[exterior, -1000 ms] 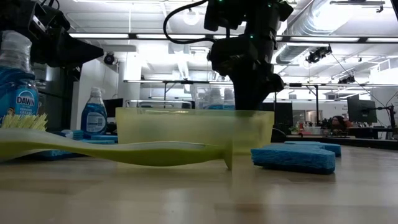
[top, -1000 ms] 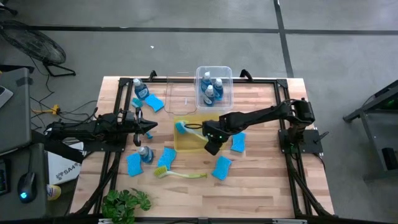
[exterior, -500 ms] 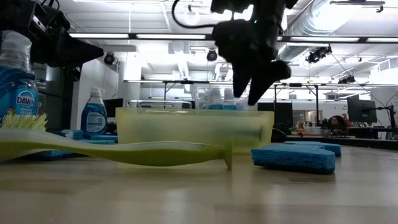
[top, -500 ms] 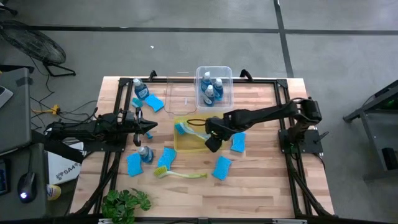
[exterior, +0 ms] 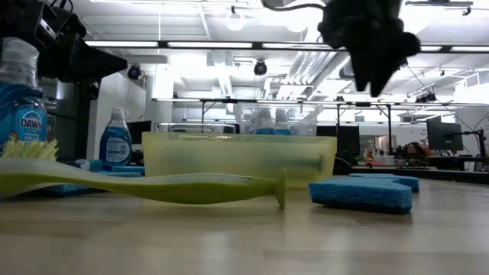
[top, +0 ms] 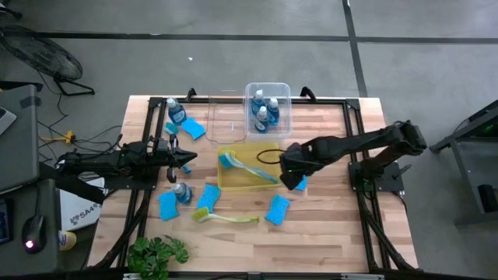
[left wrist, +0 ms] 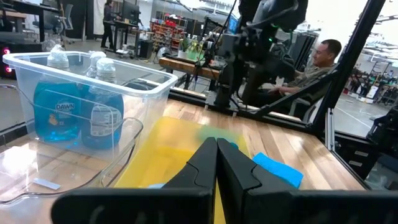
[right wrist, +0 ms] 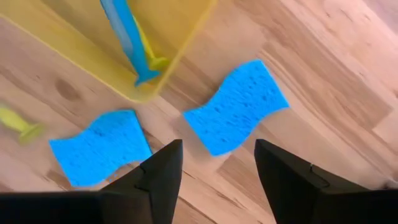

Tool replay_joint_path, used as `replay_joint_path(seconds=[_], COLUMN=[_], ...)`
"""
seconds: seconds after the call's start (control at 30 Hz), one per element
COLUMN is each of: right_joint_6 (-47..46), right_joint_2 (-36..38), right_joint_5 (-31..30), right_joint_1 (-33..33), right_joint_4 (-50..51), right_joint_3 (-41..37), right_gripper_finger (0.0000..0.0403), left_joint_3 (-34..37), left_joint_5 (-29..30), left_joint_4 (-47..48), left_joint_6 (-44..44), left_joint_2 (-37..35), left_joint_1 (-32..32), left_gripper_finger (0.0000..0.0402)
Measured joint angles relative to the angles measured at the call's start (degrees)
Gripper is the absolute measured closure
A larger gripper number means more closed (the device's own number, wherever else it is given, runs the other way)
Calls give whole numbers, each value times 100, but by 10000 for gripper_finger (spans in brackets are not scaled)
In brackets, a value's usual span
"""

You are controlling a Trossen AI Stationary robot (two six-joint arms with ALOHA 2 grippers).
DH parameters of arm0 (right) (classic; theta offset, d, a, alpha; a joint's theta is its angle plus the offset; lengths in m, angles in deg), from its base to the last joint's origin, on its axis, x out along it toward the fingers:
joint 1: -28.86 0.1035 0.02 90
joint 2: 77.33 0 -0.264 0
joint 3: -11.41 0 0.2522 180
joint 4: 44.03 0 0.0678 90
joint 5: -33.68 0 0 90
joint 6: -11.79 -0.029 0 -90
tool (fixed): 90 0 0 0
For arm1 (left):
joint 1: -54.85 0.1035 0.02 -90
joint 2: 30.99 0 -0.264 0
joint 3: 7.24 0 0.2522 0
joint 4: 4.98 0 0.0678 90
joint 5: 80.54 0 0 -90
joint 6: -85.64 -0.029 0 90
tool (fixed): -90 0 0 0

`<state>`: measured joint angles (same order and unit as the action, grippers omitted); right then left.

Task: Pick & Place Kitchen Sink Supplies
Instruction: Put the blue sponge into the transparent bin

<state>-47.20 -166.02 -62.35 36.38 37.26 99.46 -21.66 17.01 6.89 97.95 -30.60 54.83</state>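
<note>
right gripper (top: 290, 176): fingers apart and empty, up off the table just past the 3 o'clock wall of the yellow bin (top: 226, 180). In its wrist view a blue sponge (right wrist: 236, 115) sits dead ahead between the two fingers, so I'd guess that's the next grab.

that sponge (top: 300, 180): in the high view it's the one at 3 o'clock of the bin, lying flat on the wood, partly under the gripper.

other sponge nearby (top: 276, 209): around 5 o'clock of the bin, flat too, well clear of the first.

blue brush (top: 247, 166): already lying diagonal in the yellow bin, head toward 10 o'clock.

yellow-green brush (top: 222, 216): on the table at 6 o'clock of the bin, not binned yet.

bottles: three in the clear bin (top: 269, 87) at 12 o'clock; two more loose on the left side (top: 174, 110) (top: 181, 191).

left gripper (top: 187, 159): fingers pressed together, holding nothing, parked at 9 o'clock of the yellow bin.

how I'd do it: come straight down so the fingers straddle the sponge's narrow width, not its length. It's soft, so pinch low near the table and close gently or it'll fold and squirt out.

watch for: the bin wall is right beside it; keep the nearer finger off it.
</note>
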Motion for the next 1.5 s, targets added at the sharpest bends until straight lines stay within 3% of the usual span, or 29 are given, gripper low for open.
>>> replay_joint_path(seconds=[0.23,0.43,0.73,1.1,1.5], right_joint_6=[29,12,-1445,-2394,-2942], right_joint_2=[1048,1419,1412,1360,562], right_joint_5=[467,630,599,789,1047], right_joint_1=[97,90,78,127,-82], right_joint_4=[-1316,-1879,-3013,-3558,-4309], right_joint_3=[-1736,-2662,-3497,-3856,-3848], right_gripper_finger=[218,224,212,206,233], left_joint_3=[0,0,0,0,0], left_joint_5=[0,0,0,0,0], left_joint_4=[0,0,0,0,0], left_joint_6=[-1,-1,0,-1,1], left_joint_2=[1,2,1,2,2], left_joint_1=[-1,-1,0,0,-1], left_gripper_finger=[400,400,400,400,400])
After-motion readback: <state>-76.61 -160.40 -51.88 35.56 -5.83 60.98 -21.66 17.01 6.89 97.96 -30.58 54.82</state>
